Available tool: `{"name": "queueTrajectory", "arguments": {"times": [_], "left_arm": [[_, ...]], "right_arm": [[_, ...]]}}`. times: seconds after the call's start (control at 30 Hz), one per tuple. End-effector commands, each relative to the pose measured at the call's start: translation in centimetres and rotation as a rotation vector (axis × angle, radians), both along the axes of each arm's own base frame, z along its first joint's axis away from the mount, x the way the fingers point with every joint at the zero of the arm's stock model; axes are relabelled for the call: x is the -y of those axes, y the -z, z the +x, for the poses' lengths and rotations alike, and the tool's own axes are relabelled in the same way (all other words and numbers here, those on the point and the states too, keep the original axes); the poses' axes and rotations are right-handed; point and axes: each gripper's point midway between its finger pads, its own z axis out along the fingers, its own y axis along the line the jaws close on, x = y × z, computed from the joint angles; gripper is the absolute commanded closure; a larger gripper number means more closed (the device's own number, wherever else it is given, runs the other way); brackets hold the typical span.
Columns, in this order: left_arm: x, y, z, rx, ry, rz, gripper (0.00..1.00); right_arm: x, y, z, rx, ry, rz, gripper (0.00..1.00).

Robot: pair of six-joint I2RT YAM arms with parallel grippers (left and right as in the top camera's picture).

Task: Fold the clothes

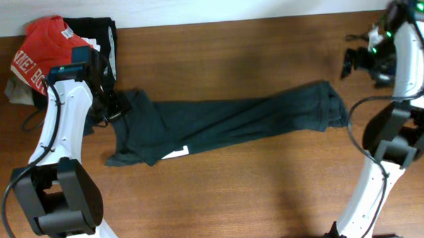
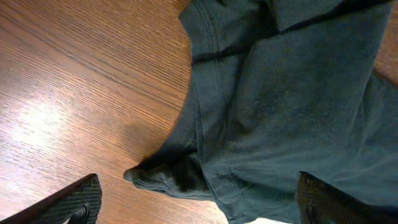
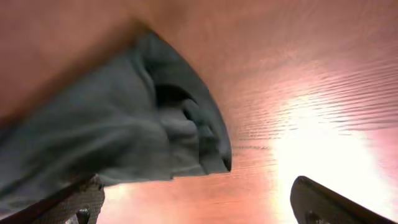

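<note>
Navy-teal and limp, the T-shirt [image 1: 233, 122] lies bunched from nine to three o'clock across the tabletop [image 1: 231, 55]; left gripper [image 2: 199, 190] gapes empty above its seamed end, a likely hold; right gripper [image 3: 199, 190] gapes empty beside the three o'clock end.

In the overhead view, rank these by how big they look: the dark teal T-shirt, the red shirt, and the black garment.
1. dark teal T-shirt, largest by far
2. red shirt
3. black garment, smallest showing; partly hidden, so its full size is unclear
</note>
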Motion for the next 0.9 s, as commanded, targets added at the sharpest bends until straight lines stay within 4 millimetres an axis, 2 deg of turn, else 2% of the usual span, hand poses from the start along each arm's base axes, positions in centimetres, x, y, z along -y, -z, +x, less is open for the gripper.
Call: {"name": "queueTrajectory", "arguments": {"times": [0.0, 0.13, 0.23, 0.43, 0.47, 0.5, 0.53, 0.57, 0.6, 0.63, 0.7, 0.8, 0.83, 0.87], "left_arm": [[0.4, 0.0, -0.1, -0.001, 0.001, -0.023, 0.01], [0.5, 0.0, -0.3, -0.010, 0.001, -0.023, 0.01], [0.5, 0.0, -0.3, -0.008, 0.001, -0.023, 0.01], [0.5, 0.0, -0.2, -0.004, 0.001, -0.023, 0.01], [0.5, 0.0, -0.2, -0.004, 0.001, -0.023, 0.01], [0.5, 0.0, -0.2, -0.003, 0.001, -0.023, 0.01], [0.4, 0.0, -0.2, -0.003, 0.001, -0.023, 0.01], [0.4, 0.0, -0.2, -0.003, 0.001, -0.023, 0.01], [0.5, 0.0, -0.2, -0.003, 0.002, -0.023, 0.01], [0.6, 0.0, -0.2, -0.004, 0.005, -0.023, 0.01], [0.6, 0.0, -0.3, -0.008, 0.005, -0.023, 0.01], [0.6, 0.0, -0.3, -0.009, 0.005, -0.023, 0.01], [0.6, 0.0, -0.3, -0.009, 0.005, -0.023, 0.01], [0.6, 0.0, -0.3, -0.009, 0.005, -0.023, 0.01]], "right_arm": [[-2.4, 3.7, -0.6, 0.038, -0.164, 0.232, 0.01], [-2.6, 7.6, -1.2, 0.042, -0.135, 0.290, 0.01], [-3.5, 8.9, -1.5, 0.043, -0.132, 0.325, 0.01], [-8.2, 11.4, -2.6, 0.011, -0.169, 0.435, 0.01], [-9.5, 12.1, -3.1, -0.008, -0.190, 0.444, 0.10], [-10.4, 12.3, -3.4, -0.026, -0.207, 0.448, 0.30], [-11.1, 12.4, -3.6, -0.037, -0.221, 0.451, 0.46], [-11.7, 12.4, -3.6, -0.043, -0.234, 0.451, 0.72], [-11.9, 12.2, -3.5, -0.043, -0.241, 0.448, 0.88], [-11.6, 12.3, -3.5, -0.063, -0.204, 0.421, 0.96], [-9.8, 12.1, -3.3, -0.097, -0.128, 0.339, 0.96], [-6.0, 10.6, -2.8, -0.111, -0.025, 0.187, 0.96], [-4.9, 9.8, -2.6, -0.109, 0.007, 0.141, 0.96], [-3.5, 8.1, -2.4, -0.097, 0.037, 0.085, 0.96]]}}
